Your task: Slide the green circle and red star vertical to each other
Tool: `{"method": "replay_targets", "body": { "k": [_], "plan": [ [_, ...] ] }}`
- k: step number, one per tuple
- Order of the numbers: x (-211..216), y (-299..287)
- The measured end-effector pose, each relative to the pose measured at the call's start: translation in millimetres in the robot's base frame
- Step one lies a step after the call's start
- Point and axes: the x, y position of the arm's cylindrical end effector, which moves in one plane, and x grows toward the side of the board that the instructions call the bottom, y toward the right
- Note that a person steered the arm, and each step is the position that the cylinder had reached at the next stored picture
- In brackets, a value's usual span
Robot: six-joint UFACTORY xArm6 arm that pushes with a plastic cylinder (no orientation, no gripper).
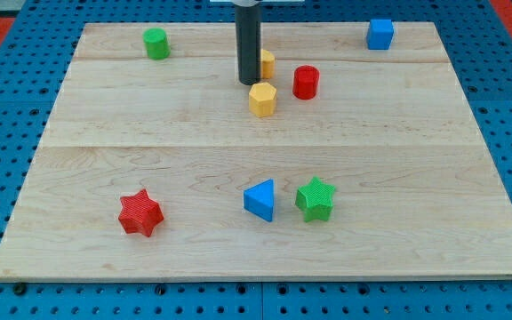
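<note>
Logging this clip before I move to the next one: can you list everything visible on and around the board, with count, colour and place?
green circle: 1, green, top left of the board
blue cube: 1, blue, top right of the board
red cylinder: 1, red, upper middle, to the right of the rod
yellow hexagon: 1, yellow, upper middle, just below and right of my tip
yellow block: 1, yellow, partly hidden behind the rod, shape unclear
red star: 1, red, lower left
blue triangle: 1, blue, lower middle
green star: 1, green, lower middle, right of the blue triangle
wooden board: 1, light wood, fills most of the view
pegboard: 1, blue, perforated, around the board
my tip: 1, dark rod end, upper middle, left of both yellow blocks, contact unclear
</note>
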Motion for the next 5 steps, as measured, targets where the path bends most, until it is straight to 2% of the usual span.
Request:
{"method": "replay_targets", "body": {
  "k": [1, 3, 4, 5],
  "plan": [
    [-12.7, 0.1],
    [-69.3, 0.6],
    [-76.7, -1.1],
    [-45.0, -31.6]
  ]
}}
